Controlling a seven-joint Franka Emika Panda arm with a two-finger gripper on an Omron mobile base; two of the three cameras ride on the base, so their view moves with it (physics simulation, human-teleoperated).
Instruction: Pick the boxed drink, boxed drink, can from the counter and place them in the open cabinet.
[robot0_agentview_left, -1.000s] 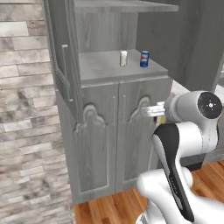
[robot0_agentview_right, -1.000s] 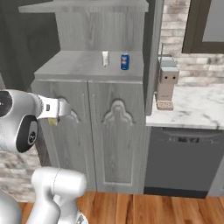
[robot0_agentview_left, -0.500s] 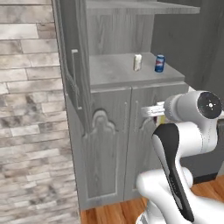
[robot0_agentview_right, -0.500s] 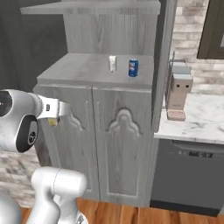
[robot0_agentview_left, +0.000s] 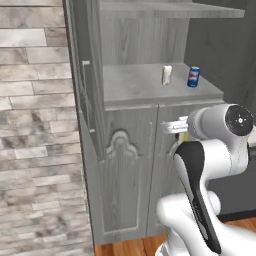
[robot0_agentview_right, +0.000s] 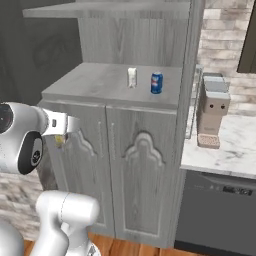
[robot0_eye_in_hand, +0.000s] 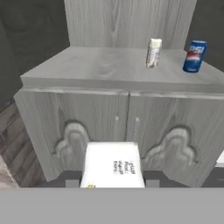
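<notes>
Grey wood-grain fills most of the scene: the open cabinet (robot0_agentview_left: 135, 150) stands tall ahead of the jaws, its shelf niche above two doors with curved ornate panels. To one side of it in the right base view runs a white marble surface (robot0_agentview_right: 235, 150) over a dark appliance front, with a small grey machine (robot0_agentview_right: 212, 112) standing on it; a pale brick wall (robot0_agentview_left: 35, 125) shows on the other side in the left base view.

The white arm (robot0_agentview_left: 210, 165) holds the jaws (robot0_eye_in_hand: 113, 186) level with the upper part of the doors, short of them. They are clenched on a boxed drink (robot0_eye_in_hand: 113, 165) — its cream-white top face lies right between the dark finger tips in the hand view, and a yellowish edge of it peeks from under the hand in both base views.

On the niche floor, above and beyond the jaws and toward their right, stands the second boxed drink (robot0_eye_in_hand: 153, 53) upright, and just beside it, further right, the blue can (robot0_eye_in_hand: 194, 56) — the two near each other but apart.
</notes>
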